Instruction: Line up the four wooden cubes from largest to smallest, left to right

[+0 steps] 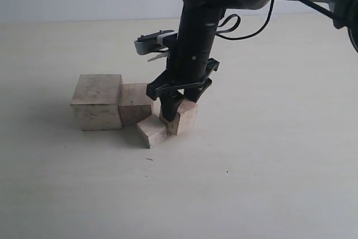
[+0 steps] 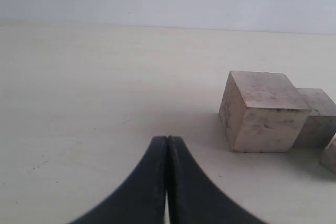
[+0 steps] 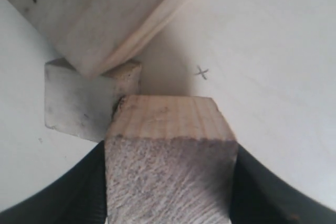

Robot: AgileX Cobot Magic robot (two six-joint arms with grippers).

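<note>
The held cube (image 1: 187, 117) sits low at the table, just right of where the row begins. It is turned at an angle to the row and pinched in the right gripper (image 1: 178, 110). The right wrist view shows its end grain filling the gap, with a dark jaw pressed on each side. Whether it rests on the surface or hangs just clear, I cannot tell.

Close by its front left corner lies a loose small cube (image 1: 152, 131), also skewed and out in front of the line. Behind that, the second cube (image 1: 134, 103) stands flush against the largest cube (image 1: 96, 102). These two look placed — the big one leftmost, the next on its right. The held and loose cubes seem close in size, and the gripper hides part of the held one. I judge only loosely that the held one is the larger.

The step in hand, then, is filling the third place. The next move calls for squaring the held cube to the row and setting it against the second cube's right face — without nudging the loose cube or knocking the pair askew. After that comes letting go and fetching the last one.

The left gripper (image 2: 167, 145) idles well apart over the table (image 1: 268, 183), its jaws pressed together on nothing.
</note>
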